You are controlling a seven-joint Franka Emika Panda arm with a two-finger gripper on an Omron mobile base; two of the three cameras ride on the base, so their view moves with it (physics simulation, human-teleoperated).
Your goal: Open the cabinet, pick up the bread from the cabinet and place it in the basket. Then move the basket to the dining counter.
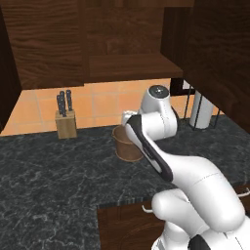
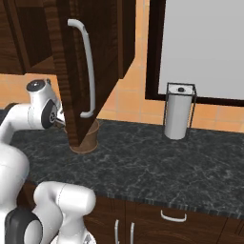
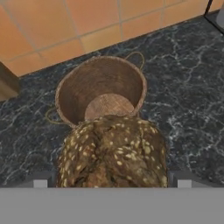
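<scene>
Bread (image 3: 114, 151), a seeded brown lump, sits clamped in the fingers (image 3: 113, 183) at the bottom of the hand view, so large there that it covers the fingertips themselves; the grip is judged from the way the lump hangs with nothing under it. Directly beyond it the basket (image 3: 101, 89) stands upright on the black marbled bench (image 3: 183, 109), its mouth open toward the camera and its woven floor bare. Two small thin loop handles stick out from opposite sides of the rim, at its upper right and lower left.

In the left base view the arm's wrist hangs just above the basket (image 1: 126, 145), close to the tiled back wall. In the right base view the open cabinet door (image 2: 90, 66) with its long silver bar hangs in front of the basket (image 2: 86, 138) and hides most of it.

The step in hand appears to be the drop into the basket. To do it well, the bread should be brought a little farther forward until it lies over the middle of the opening, since its bulk now overlaps the near rim. Then it should be lowered until it is inside the wall before release, as a release from high up could bounce it off the rim or tip the light basket. The wrist should keep apart from the cabinet door on the right while descending.
</scene>
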